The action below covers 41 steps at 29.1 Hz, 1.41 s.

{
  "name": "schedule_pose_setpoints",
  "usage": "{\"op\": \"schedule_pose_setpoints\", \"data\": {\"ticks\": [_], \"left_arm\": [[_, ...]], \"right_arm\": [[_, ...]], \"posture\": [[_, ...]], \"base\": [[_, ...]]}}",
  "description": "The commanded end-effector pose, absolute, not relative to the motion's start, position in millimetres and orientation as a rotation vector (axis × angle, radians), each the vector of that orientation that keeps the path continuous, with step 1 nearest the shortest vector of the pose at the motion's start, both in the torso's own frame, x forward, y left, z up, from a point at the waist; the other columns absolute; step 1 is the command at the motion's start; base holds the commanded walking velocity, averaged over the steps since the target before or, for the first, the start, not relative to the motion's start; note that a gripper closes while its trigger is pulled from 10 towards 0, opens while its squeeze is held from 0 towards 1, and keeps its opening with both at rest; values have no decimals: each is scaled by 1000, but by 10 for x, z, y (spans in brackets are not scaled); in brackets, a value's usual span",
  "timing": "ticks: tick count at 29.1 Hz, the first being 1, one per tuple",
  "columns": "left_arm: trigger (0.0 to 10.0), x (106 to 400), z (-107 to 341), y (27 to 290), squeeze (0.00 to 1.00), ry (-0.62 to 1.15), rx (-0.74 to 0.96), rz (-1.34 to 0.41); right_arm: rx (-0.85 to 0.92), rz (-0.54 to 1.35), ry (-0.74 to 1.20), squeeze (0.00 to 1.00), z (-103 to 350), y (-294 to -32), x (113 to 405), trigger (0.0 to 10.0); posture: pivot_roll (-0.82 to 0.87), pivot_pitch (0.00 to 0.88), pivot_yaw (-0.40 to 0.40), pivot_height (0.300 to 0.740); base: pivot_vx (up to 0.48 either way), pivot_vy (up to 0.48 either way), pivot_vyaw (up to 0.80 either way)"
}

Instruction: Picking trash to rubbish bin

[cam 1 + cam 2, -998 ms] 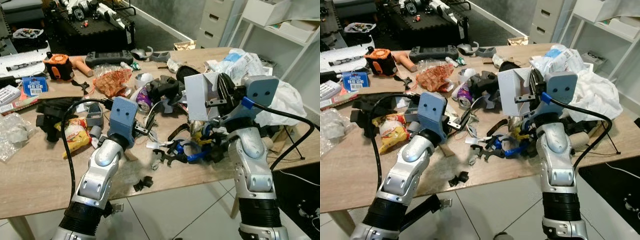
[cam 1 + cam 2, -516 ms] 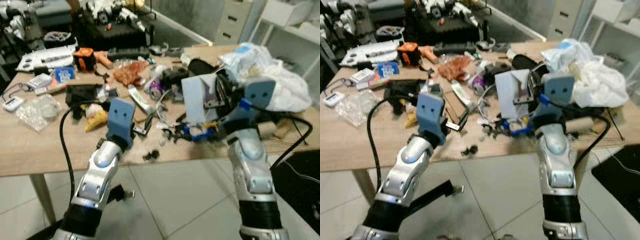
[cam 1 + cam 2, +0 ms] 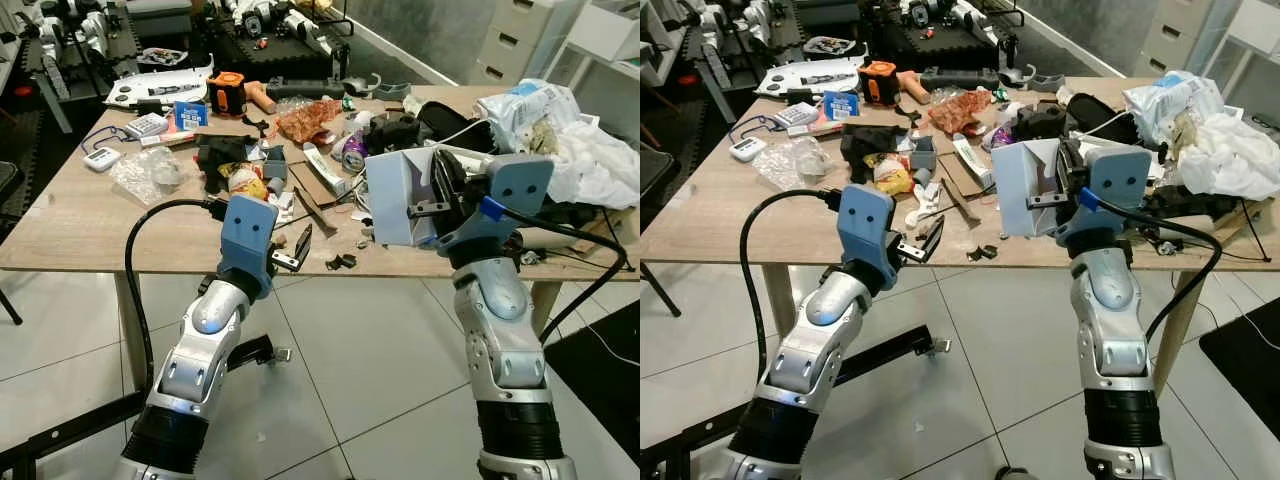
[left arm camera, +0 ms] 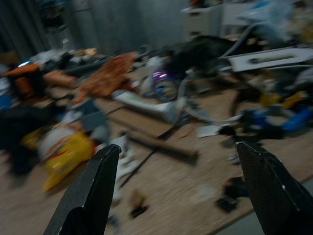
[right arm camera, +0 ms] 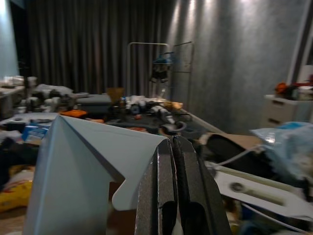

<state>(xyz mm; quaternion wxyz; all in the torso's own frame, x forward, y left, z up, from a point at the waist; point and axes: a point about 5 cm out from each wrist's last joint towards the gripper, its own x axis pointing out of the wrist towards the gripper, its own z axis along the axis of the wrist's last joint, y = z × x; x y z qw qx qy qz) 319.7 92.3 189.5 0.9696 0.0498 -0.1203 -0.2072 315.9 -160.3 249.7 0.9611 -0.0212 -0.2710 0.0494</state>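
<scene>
My right gripper (image 3: 433,203) is shut on a folded white cardboard piece (image 3: 396,198), held upright in front of the table's near edge; the card (image 5: 83,166) and the closed fingers (image 5: 176,186) also fill the right wrist view. My left gripper (image 3: 298,248) stands open with nothing between its fingers (image 4: 93,191), just before the table edge. The wooden table (image 3: 90,235) carries a litter of trash: a yellow snack packet (image 3: 245,184), an orange wrapper (image 3: 308,118), a purple can (image 3: 353,156) and small black bits (image 3: 342,262) at the edge.
White plastic bags (image 3: 560,125) are heaped at the table's right end. Tools, an orange tape measure (image 3: 227,93) and a clear bag (image 3: 148,172) lie to the left. Tiled floor (image 3: 340,370) lies below, with a black frame (image 3: 60,435) at lower left. Drawers stand at the back right.
The camera has pulled back from the table, so more floor and table now show. Both arms keep their pose; the right gripper still holds the card.
</scene>
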Motion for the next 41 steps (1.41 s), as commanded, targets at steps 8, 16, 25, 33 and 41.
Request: {"op": "schedule_pose_setpoints", "data": {"ticks": [8, 16, 25, 33, 41], "left_arm": [[10000, 3184, 1801, 899, 0, -189, 160, -448], [10000, 3173, 1794, 877, 0, -203, 165, -453], [10000, 3148, 1779, 846, 0, -205, 164, -456], [10000, 3134, 1777, 831, 0, -217, 162, -459], [10000, 3123, 1776, 801, 0, -219, 153, -465]], "right_arm": [[-33, 96, -543, 0, 2493, -1612, 3142, 10000], [-25, 106, -535, 0, 2478, -1610, 3141, 10000], [-15, 112, -521, 0, 2465, -1595, 3146, 10000], [14, 149, -527, 0, 2467, -1520, 3120, 10000], [24, 174, -531, 0, 2483, -1479, 3125, 10000]], "posture": [[-44, 143, 1, 740], [-43, 131, -5, 740], [-48, 120, -5, 740], [-53, 98, -5, 740], [-51, 88, -8, 740]], "base": [[0, -300, 0], [0, 0, 0], [0, 0, -640], [0, 0, -800], [0, 0, -800]]}}
